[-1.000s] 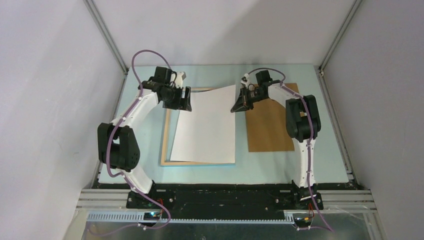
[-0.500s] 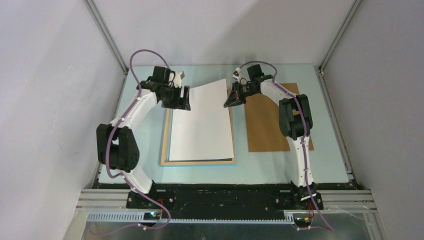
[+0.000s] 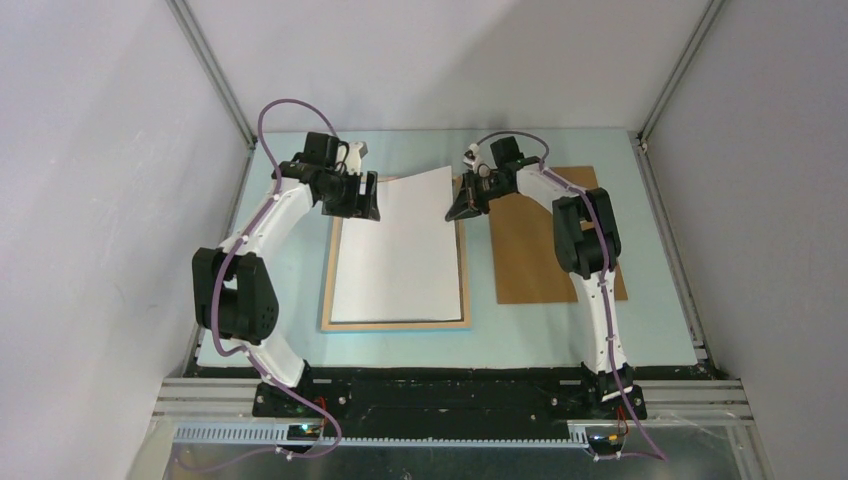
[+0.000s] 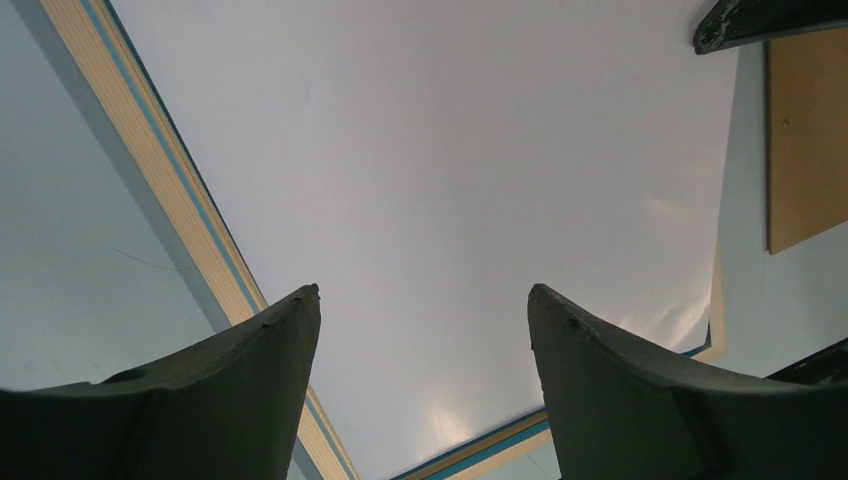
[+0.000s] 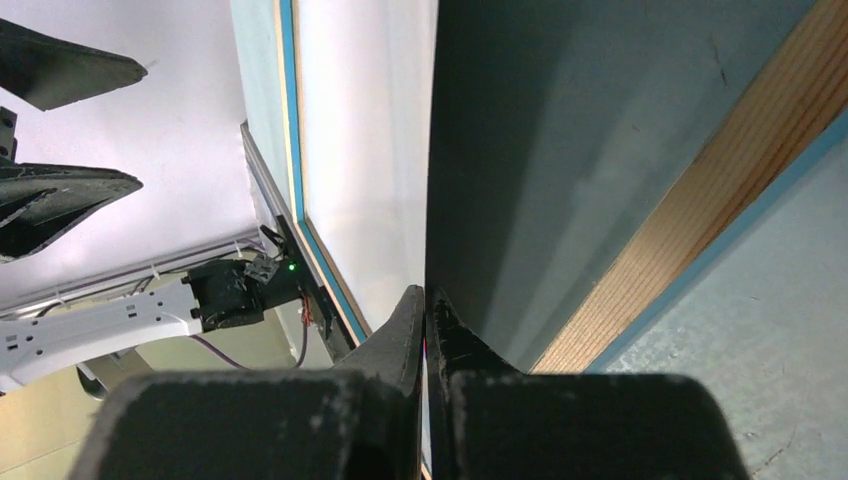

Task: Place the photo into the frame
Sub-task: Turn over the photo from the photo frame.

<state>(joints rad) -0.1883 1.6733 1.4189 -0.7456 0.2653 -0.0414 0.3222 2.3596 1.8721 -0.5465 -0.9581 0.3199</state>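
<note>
I see the photo (image 3: 400, 255) white back up, lying on the frame (image 3: 395, 324) within its pale wood border. Its right edge is lifted, pinched in my right gripper (image 3: 456, 212). My left gripper (image 3: 367, 210) hangs wide open over the 11 o'clock corner. A brown board (image 3: 540, 255) lies at 3 o'clock.

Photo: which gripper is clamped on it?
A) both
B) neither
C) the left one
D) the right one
D: the right gripper is pinched shut on the right edge of the photo, lifting that edge, while the left gripper stands open above the sheet.
</note>
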